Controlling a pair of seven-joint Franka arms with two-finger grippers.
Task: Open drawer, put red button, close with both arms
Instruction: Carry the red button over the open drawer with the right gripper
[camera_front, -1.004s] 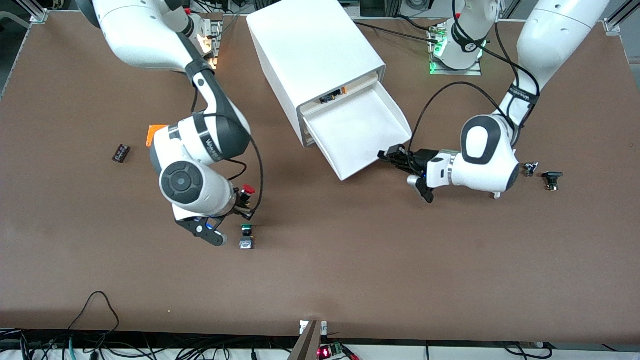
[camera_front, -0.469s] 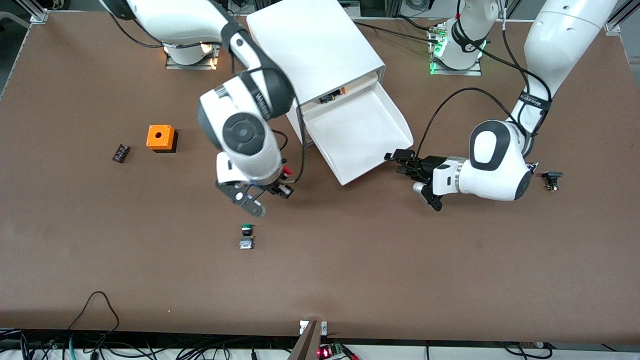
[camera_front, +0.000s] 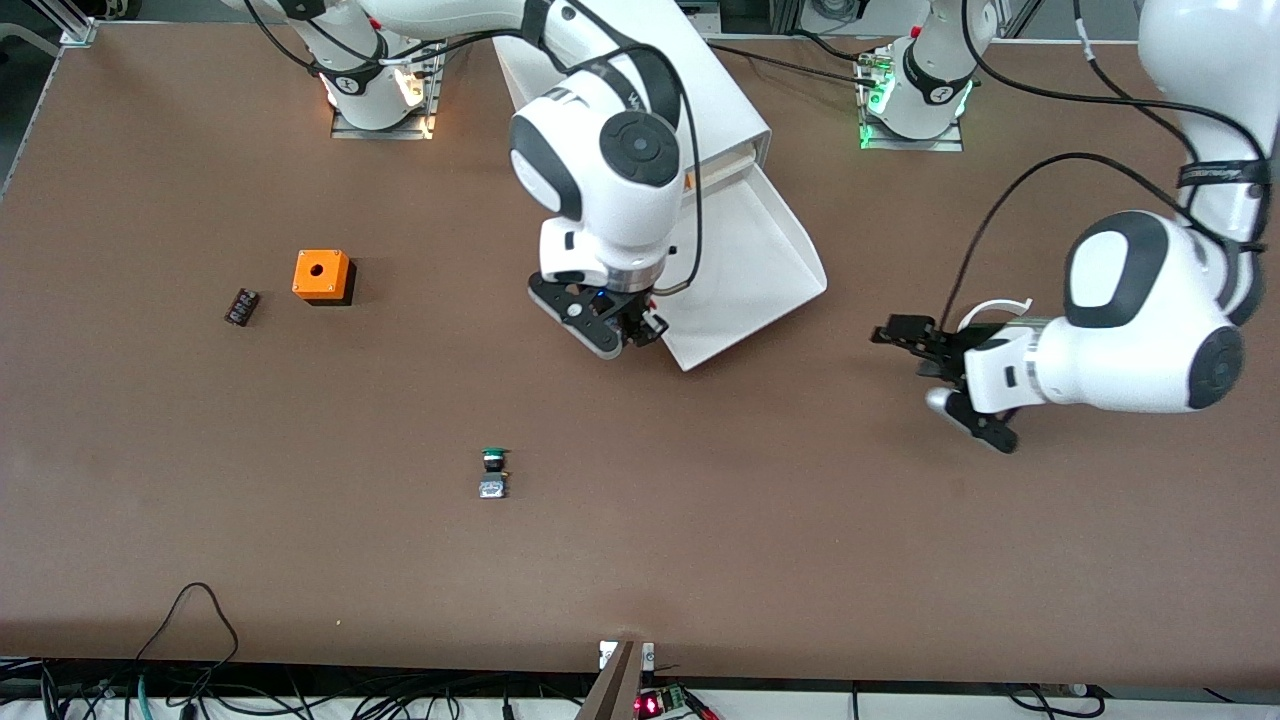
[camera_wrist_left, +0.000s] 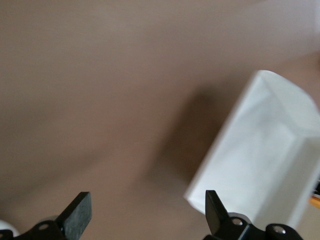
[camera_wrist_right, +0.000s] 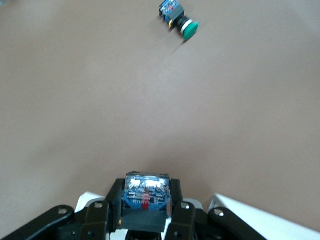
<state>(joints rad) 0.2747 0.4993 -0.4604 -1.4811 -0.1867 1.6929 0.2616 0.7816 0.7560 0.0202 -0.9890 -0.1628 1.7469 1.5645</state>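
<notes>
Right hand (camera_front: 640, 330) clamps red button (camera_wrist_right: 146, 200) base-outward, over drawer (camera_front: 740, 270) corner.

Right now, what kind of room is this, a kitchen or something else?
Probably a robot lab, not a kitchen: two white arms bolted to a brown table, a white cabinet with its drawer open, and cables along the table's edge.

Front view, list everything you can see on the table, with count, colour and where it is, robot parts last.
Cabinet: one, white, between the arm bases.
Drawer: one, white, pulled open.
Red button: one, held in the right gripper, at the drawer's front corner.
Green button: one, nearer the camera than the drawer.
Orange box: one, toward the right arm's end.
Small dark part: one, beside the orange box.
Right gripper: black, shut on the button.
Left gripper: black, open, over bare table.
</notes>
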